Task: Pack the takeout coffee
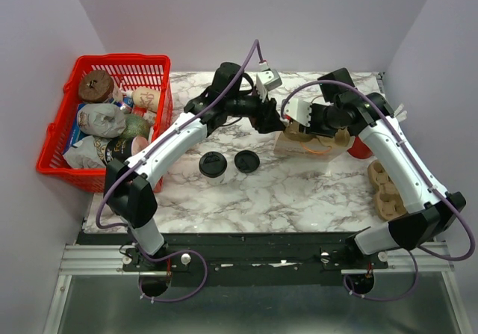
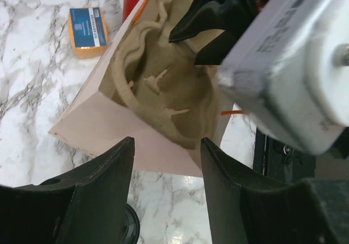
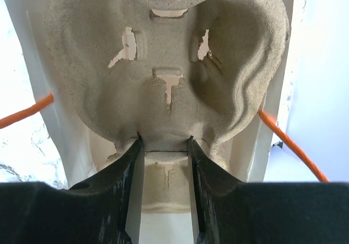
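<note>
Find the takeout coffee [image 1: 212, 164] upright on the tabletop [image 1: 299, 192], left of the paper bag [image 1: 287, 141]. Expect light, crushable walls; grip softly around the body, just below the top. Note left tool [image 2: 166, 146] spread, empty, right tool [image 3: 164, 143] clenched on the pulp carrier [image 3: 163, 53]

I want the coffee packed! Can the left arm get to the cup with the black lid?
Probably yes. The left pincer hangs open and empty by the paper bag, and the coffee cup stands in the open on the table beside the loose lid, nothing over it.
</note>
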You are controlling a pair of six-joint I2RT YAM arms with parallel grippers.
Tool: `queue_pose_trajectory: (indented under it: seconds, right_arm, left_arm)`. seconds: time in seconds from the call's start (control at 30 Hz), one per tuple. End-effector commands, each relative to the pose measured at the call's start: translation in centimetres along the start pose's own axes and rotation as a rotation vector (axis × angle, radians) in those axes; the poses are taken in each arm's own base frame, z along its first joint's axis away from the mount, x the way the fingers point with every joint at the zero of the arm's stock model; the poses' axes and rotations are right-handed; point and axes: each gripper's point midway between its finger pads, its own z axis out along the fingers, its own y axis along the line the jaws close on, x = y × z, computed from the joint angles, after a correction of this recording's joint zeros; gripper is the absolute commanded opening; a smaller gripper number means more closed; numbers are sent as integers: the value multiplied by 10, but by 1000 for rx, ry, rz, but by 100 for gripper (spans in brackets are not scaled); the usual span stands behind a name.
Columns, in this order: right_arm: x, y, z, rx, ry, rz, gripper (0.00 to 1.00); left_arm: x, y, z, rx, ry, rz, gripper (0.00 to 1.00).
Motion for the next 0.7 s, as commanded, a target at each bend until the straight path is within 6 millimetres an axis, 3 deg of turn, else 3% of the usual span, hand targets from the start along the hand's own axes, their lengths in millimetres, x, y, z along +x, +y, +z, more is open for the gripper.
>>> queue_pose_trajectory:
  seconds: [0.0,0.33,0.67]
  right_arm:
    - [4,-11,-3,27,35,60,1]
    - [6,-10,3,31,43,68,0]
    - [9,-11,1,26,54,67,1]
  left_arm:
    - [-5,-11,6,73,11,26,61]
    - [6,-2,11,21,55,-6,60]
    - [20,26,8,-137,100,-13,58]
